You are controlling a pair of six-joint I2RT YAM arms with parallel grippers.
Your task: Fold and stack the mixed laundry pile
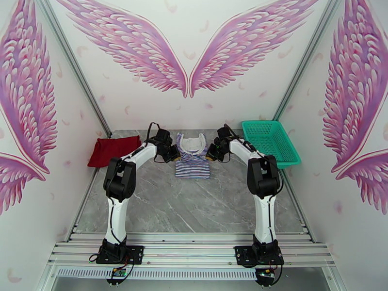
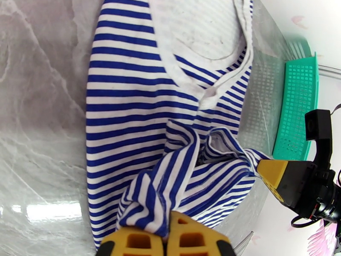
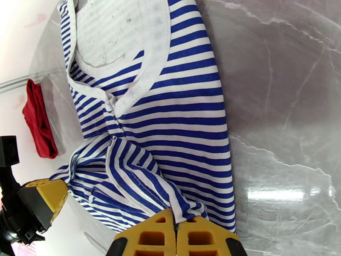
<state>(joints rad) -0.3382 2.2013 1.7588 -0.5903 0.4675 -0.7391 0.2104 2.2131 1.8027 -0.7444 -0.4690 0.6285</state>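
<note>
**Fig.** Striped shirt (image 1: 192,163) at the far middle of the bench (image 1: 194,209), neckline toward the back wall. The left pincer (image 2: 167,229) and the right pincer (image 3: 175,227) are each pressed together on a bunched fold of its cloth, one at either side, with a raised band of fabric drawn between them. The cloth looks light, limp and easily creased. It would likely sag wherever unsupported, so paired holds at opposite edges, level and gently taut, should suit it best. The dark red T-shirt (image 1: 114,150) lies folded at the far left; a teal mesh basket (image 1: 262,123) stands at the far right.
</note>
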